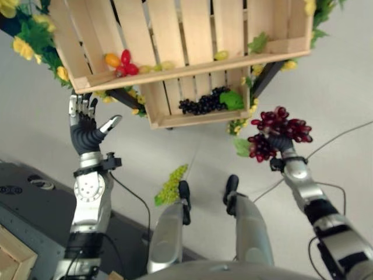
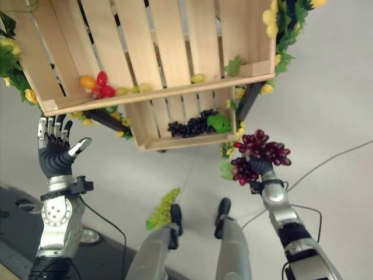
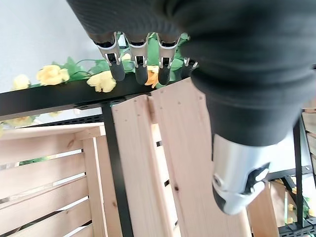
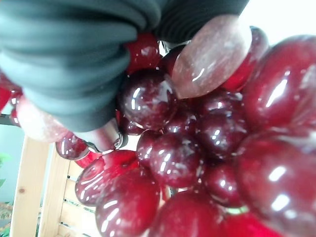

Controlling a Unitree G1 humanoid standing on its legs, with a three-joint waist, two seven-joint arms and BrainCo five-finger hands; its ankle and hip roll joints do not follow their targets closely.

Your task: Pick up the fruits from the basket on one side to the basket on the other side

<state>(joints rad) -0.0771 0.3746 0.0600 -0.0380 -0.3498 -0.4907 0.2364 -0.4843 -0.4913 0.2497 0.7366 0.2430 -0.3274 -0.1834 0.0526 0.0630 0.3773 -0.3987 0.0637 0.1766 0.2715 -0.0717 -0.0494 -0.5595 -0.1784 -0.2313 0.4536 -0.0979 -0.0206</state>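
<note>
The right hand (image 1: 282,144), at the right of the frame, is closed around a bunch of red grapes (image 1: 278,132) and holds it up in the air, just right of the lower crate (image 1: 160,119); in its wrist view the glossy red berries press against the dark cover. The left hand (image 1: 85,125), at the left of the frame, is raised with fingers straight and thumb spread, holding nothing, just below the front edge of the upper crate (image 1: 175,73).

Two wooden slatted crates sit on a black stand (image 3: 116,168) hung with yellow flowers (image 1: 23,46) and green leaves. In the upper crate, near its left front corner, lie an orange fruit (image 1: 112,59) and red fruits (image 1: 126,65), with pale yellow-green ones (image 1: 157,66) along the front edge. The lower crate, at centre, holds dark grapes (image 1: 201,103) beside a green leaf (image 1: 231,100).

A bunch of green grapes (image 1: 171,185) lies on the floor in the lower centre of the frame.
</note>
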